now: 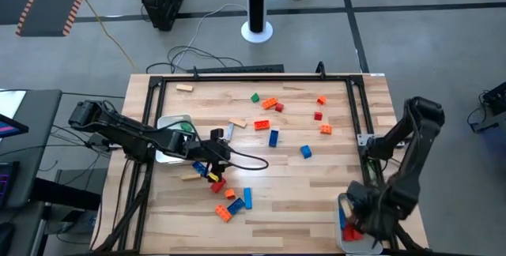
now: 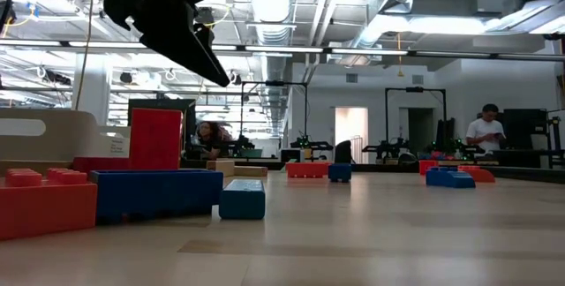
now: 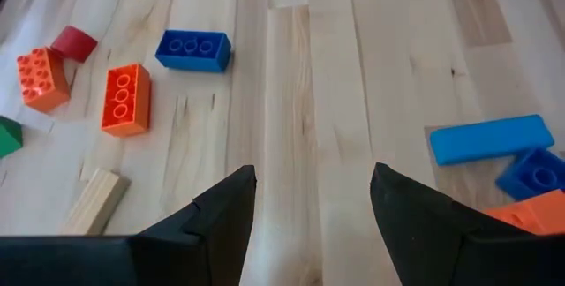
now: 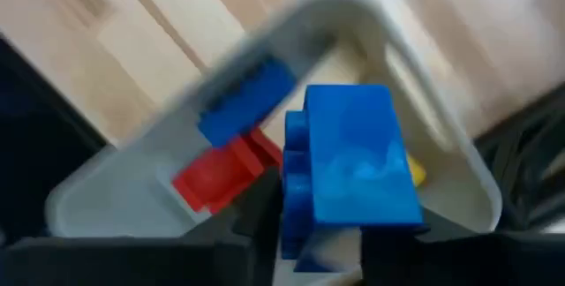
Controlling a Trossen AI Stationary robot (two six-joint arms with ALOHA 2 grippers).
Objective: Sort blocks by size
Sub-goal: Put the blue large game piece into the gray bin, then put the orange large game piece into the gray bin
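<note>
The right gripper [image 4: 340, 233] is clamping a glossy studded blue brick [image 4: 349, 158] over a white rounded tray [image 4: 441, 136] that seems to be holding red, blue and yellow pieces. The left gripper [image 3: 311, 202] is hanging open-fingered above pale planked wood [image 3: 388, 74], smooth blocks [image 1: 265, 122] lying scattered mid-table.

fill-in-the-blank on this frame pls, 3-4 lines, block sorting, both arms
1. The right hand holds a block coloured ____.
2. That block hangs over a tray coloured ____.
3. The left hand is ____, with bare table between its fingers.
4. Inside the tray, beside a blue block, lies a ____ one.

Missing words: blue; white; open; red
</note>
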